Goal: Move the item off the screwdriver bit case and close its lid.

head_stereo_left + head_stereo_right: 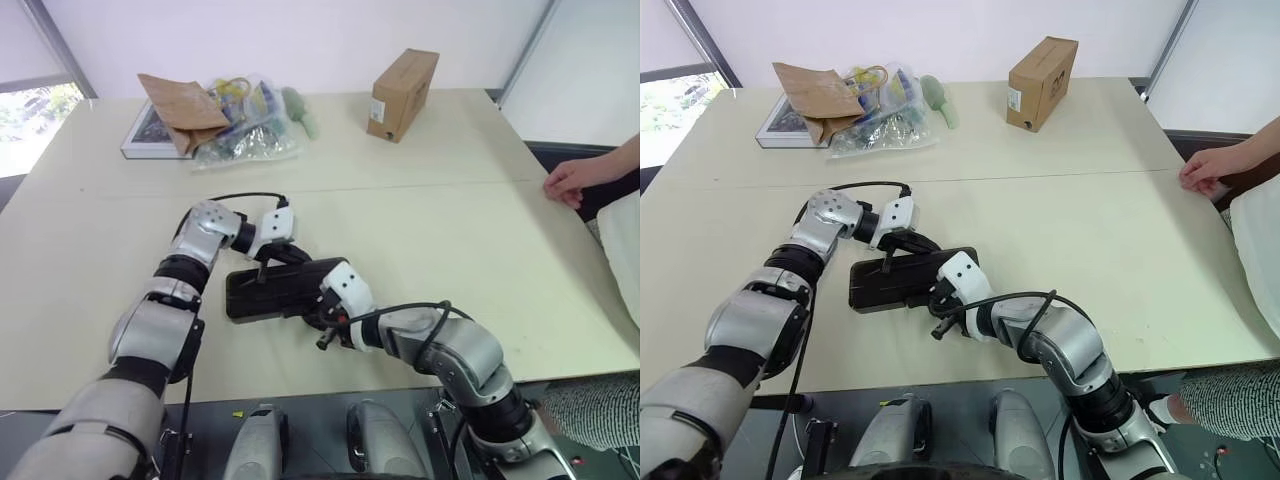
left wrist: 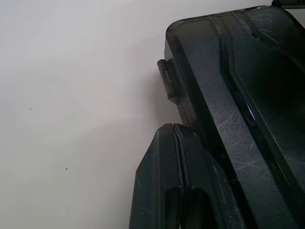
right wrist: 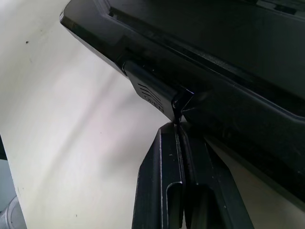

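you see screwdriver bit case (image 1: 272, 290) shut flat on desk (image 1: 450, 220), lid down; both fingers together, left gripper (image 2: 177, 157) at far edge, right gripper (image 3: 177, 131) at latch; item not spotted

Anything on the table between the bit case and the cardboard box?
No: bare table between the screwdriver bit case and the cardboard box, seen in the left eye view.

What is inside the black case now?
You can't see in. The screwdriver bit case lies flat on the table with its lid down, so only its dark outside shows. Whatever is inside is covered.
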Available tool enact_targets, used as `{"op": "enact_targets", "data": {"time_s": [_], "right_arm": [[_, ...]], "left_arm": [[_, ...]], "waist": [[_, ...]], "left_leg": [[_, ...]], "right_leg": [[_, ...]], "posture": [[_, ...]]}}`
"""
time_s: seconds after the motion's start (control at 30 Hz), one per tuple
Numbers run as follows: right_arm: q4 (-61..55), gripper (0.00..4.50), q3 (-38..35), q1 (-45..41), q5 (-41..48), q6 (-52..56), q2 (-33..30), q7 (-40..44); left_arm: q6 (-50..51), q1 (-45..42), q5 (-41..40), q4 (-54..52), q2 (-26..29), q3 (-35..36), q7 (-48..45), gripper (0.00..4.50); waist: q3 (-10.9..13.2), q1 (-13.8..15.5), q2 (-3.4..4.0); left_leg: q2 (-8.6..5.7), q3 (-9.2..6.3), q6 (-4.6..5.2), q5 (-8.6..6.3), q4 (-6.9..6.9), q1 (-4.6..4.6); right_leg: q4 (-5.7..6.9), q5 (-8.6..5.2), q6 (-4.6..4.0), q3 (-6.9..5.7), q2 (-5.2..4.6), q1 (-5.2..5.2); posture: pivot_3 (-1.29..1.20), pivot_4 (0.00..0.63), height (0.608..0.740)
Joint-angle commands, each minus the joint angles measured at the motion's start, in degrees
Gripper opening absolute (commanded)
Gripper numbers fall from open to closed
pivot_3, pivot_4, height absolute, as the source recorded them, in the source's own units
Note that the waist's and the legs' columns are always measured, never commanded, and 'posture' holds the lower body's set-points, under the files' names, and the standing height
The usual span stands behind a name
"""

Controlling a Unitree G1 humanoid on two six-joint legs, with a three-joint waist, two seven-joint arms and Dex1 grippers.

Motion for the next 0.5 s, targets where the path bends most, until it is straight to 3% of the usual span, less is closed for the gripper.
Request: {"op": "enact_targets", "data": {"time_s": [0.03,0.5], "right_arm": [[-0.3,0.05,-3.6,-4.5,-3.4,-2.7,1.9,-4.1],[-0.8,0.05,-5.2,-6.1,-3.5,-1.4,2.4,-4.8]], "left_arm": [[-1.1,3.8,0.6,-0.2,-2.9,-3.6,-6.8,0.0],[-6.9,6.9,3.6,-1.6,-1.4,-7.1,-7.7,0.0]], "waist": [[0.0,0.0,0.0],[0.0,-0.1,0.01]], "left_leg": [[0.0,0.0,0.0,0.0,0.0,0.01],[0.0,0.0,0.0,0.0,0.0,0.03]], "right_leg": [[0.0,0.0,0.0,0.0,0.0,0.0],[0.01,0.0,-0.01,0.02,0.01,0.0]], "posture": [[0.0,0.15,0.74],[0.0,0.15,0.74]]}}
